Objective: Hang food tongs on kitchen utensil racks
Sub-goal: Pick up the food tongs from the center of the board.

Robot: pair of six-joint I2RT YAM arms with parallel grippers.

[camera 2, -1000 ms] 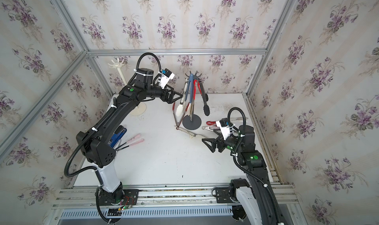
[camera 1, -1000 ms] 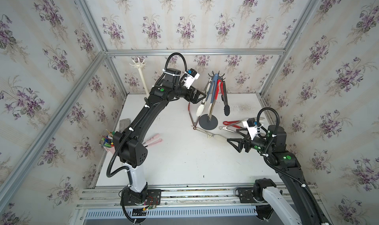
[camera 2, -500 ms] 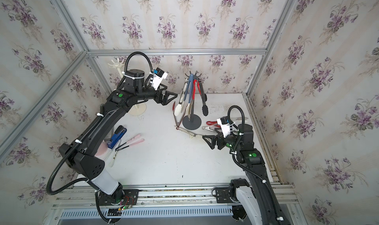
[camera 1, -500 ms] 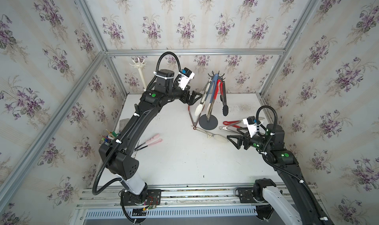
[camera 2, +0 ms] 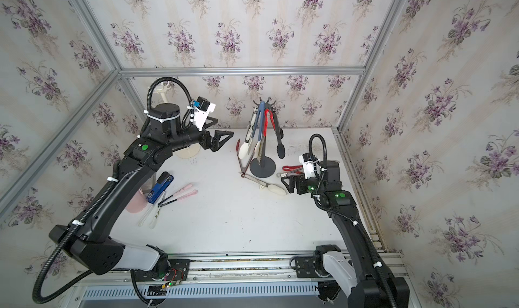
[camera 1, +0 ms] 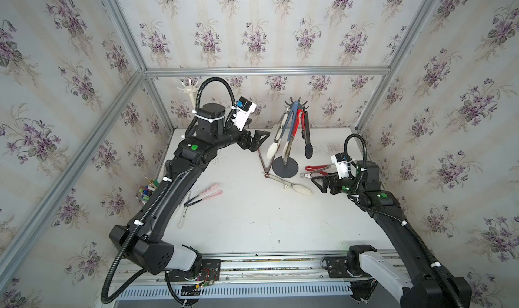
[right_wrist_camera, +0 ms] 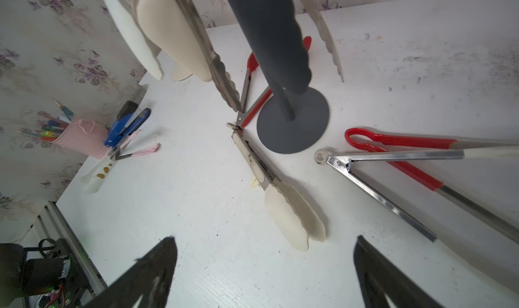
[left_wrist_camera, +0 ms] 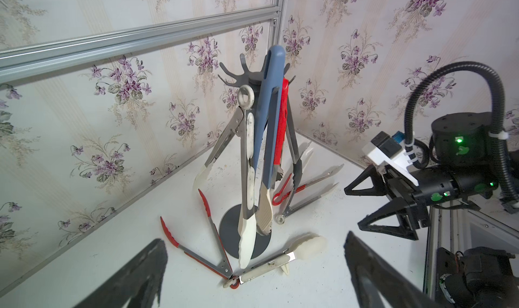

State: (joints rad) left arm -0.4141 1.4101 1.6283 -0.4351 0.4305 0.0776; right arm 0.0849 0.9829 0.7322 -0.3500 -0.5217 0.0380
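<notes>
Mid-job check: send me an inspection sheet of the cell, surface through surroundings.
Surface: scuffed white tabletop.
Job's things: dark grey disc-based hook rack holds blue-handled tongs among several; cream-white hook rack looks bare, partly hidden; cream-tipped steel tongs, red-tipped steel tongs, red-handled tongs and white-tipped steel tongs lie loose.
Clutter: pink pen cup, blue stapler, pink-handled tool.
Grippers: left gripper and right gripper open, empty.
Cables: black corrugated conduits loop over both wrists; no snag seen.
Surroundings: floral-papered walls, aluminium frame; nothing else seen.
</notes>
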